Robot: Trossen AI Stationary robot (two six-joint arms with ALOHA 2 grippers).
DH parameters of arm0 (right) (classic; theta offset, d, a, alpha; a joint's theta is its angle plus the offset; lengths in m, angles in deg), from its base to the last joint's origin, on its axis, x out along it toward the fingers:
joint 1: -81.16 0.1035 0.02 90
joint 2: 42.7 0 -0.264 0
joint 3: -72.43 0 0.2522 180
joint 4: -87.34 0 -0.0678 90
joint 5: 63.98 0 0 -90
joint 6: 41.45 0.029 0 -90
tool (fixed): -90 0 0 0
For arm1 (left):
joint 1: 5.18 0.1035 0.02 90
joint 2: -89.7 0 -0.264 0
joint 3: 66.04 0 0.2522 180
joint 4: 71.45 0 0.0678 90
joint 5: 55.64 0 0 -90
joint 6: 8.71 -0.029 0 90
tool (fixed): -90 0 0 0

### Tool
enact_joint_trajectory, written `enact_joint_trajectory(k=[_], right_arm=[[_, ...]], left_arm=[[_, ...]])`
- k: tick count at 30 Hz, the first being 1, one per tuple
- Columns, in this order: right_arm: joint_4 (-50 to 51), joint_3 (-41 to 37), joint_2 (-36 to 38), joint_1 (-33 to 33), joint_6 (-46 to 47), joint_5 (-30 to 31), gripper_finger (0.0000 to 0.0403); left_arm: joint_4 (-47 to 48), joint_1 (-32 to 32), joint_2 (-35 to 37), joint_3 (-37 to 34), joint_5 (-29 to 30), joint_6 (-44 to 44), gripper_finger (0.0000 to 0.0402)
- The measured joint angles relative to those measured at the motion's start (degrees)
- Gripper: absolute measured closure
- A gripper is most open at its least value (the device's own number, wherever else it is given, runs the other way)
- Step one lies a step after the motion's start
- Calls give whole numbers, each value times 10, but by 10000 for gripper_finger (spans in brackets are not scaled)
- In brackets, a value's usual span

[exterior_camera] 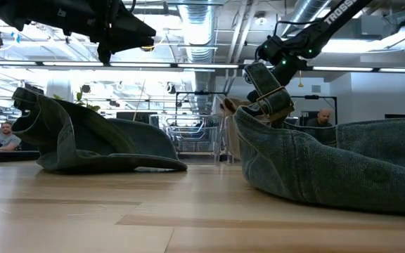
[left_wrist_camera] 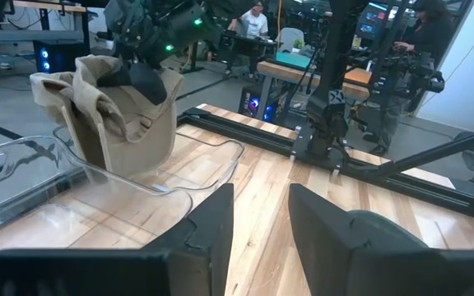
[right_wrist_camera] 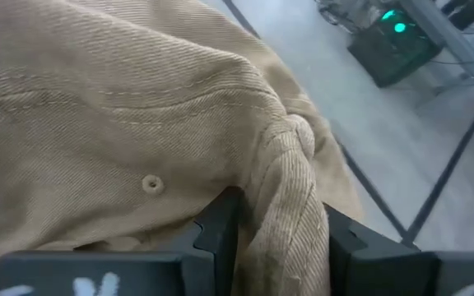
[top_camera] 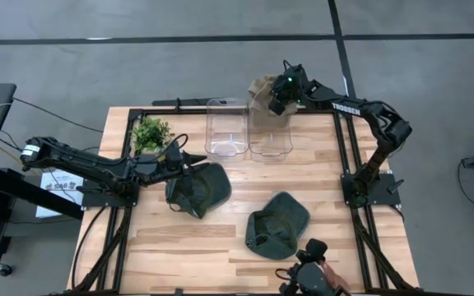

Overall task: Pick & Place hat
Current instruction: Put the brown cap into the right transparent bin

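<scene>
Toward the left of the surface, near its far edge, stands a small green plant. Just beside it the left hand hangs above the first of two dark green hats, its fingers a narrow way apart and holding nothing.

To the right of the plant, along the far edge, are two clear plastic bins set side by side. The left bin holds nothing that can be seen. The right bin has a tan corduroy hat partly inside it — the lower part of the hat sits within the clear walls while the upper part stands above the rim, as the left wrist view shows.

The right hand is at that hat, over the far side of the right bin, its fingers pinched on a fold of the tan fabric.

The second dark green hat lies nearer the front edge, right of centre, well apart from both bins.

By count there are three hats — two dark green on the bare wood, one tan at the right bin — as well as two bins and one plant.
</scene>
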Motion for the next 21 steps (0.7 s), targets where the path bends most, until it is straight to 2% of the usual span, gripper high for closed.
enact_joint_trajectory(k=[4, 11, 21], right_arm=[[4, 0, 0, 3, 0, 5, 303], [9, 0, 0, 12, -18, -22, 292], [8, 0, 0, 18, -26, -6, 185]], left_arm=[[0, 0, 0, 0, 0, 0, 286], [0, 0, 0, 0, 0, 0, 286], [0, 0, 0, 0, 0, 0, 286]])
